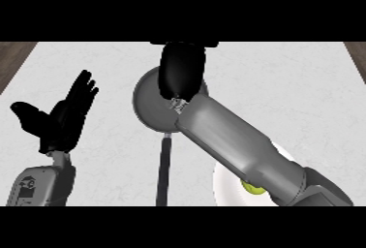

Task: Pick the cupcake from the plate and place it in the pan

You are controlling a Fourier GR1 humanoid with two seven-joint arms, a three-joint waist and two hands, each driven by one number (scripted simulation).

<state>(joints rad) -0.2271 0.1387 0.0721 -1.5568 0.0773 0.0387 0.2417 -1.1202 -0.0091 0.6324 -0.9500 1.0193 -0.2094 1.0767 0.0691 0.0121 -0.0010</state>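
Under the right hand (182,68) sits the pan (146,104), finger state and any cupcake hidden, cannot tell; plate (227,186) lies back below the forearm; left hand (61,118) rests open, fingers up.

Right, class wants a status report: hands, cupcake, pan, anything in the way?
Left hand open, resting at left. Right hand over the pan, fingers hidden. Cupcake not visible. Right forearm covers much of the plate.

pan (146,104) behind and left of plate (229,186)
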